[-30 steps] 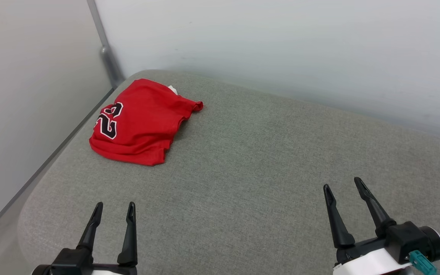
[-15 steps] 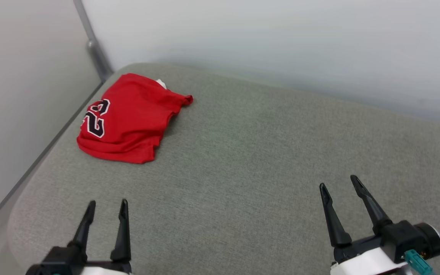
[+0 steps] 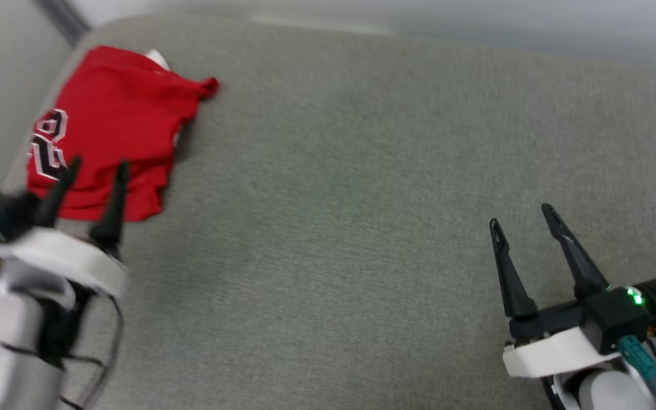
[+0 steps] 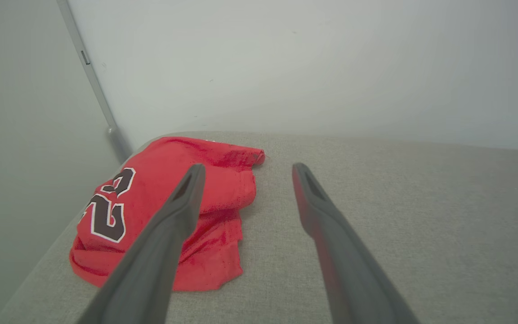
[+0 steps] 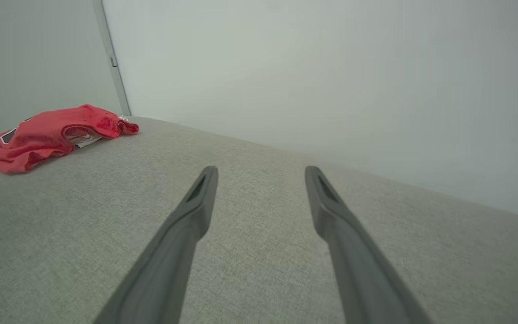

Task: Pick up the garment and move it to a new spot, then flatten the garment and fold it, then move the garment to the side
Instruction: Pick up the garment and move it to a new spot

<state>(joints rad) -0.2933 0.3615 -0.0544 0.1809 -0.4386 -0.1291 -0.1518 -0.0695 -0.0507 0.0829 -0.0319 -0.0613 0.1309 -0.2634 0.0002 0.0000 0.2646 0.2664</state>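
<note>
My left tool [image 3: 99,164] and right tool [image 3: 520,214] both spread, empty. Left seems over the shirt [image 3: 117,114] edge; I'd pinch the bunched fold there.

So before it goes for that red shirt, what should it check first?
1. Open left hand: ok.
2. Open, empty right hand: ok.
3. Aim of left hand at the garment: ok, pointing at its near edge.
4. Contact with the garment: not yet.
5. Flat garment: not ok, bunched at a corner of the grey cushion.
6. Sharp head view: not ok, blurred.
</note>
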